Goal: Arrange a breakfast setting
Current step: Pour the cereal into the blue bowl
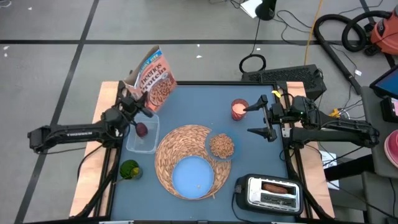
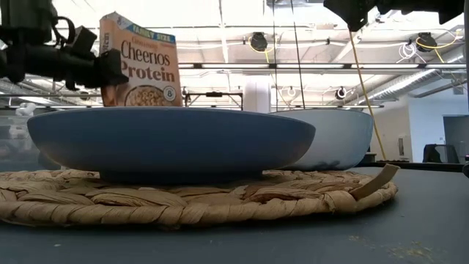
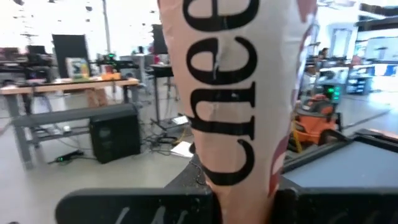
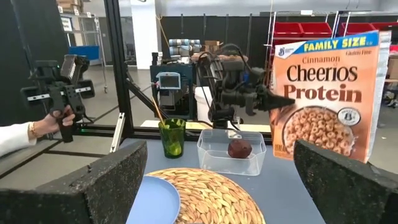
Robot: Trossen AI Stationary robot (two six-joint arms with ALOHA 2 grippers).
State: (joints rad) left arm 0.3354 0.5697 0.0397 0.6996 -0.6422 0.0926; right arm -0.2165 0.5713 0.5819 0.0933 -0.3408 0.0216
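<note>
My left gripper point(image 1: 139, 104) is shut on the orange-brown cereal box point(image 1: 153, 79) at the table's far left. The box stands upright in the right wrist view point(image 4: 324, 93). The low view hides its bottom. The light-blue plate point(image 1: 193, 176) and the small clear bowl of cereal point(image 1: 221, 145) sit on the round straw placemat point(image 1: 180, 149). A dark-red item point(image 1: 142, 129) lies in a clear tub point(image 1: 145, 138). Brown bread point(image 1: 274, 186) lies in the toaster point(image 1: 268, 193). My right gripper point(image 1: 263, 118) is open and empty at the right, its fingers apart in its wrist view point(image 4: 217, 186). My left gripper pinches the cereal box between its two fingers. The fingers come level from the table's left, about halfway up the box point(image 4: 280, 101). The box stays upright. Whether its bottom rests on the table I cannot tell.
A green cup point(image 1: 129, 169) stands near the left edge. A pink cup point(image 1: 239, 109) stands far right of the placemat. The toaster fills the near right corner. A person's hand point(image 4: 53, 121) holds a handle beyond the table.
</note>
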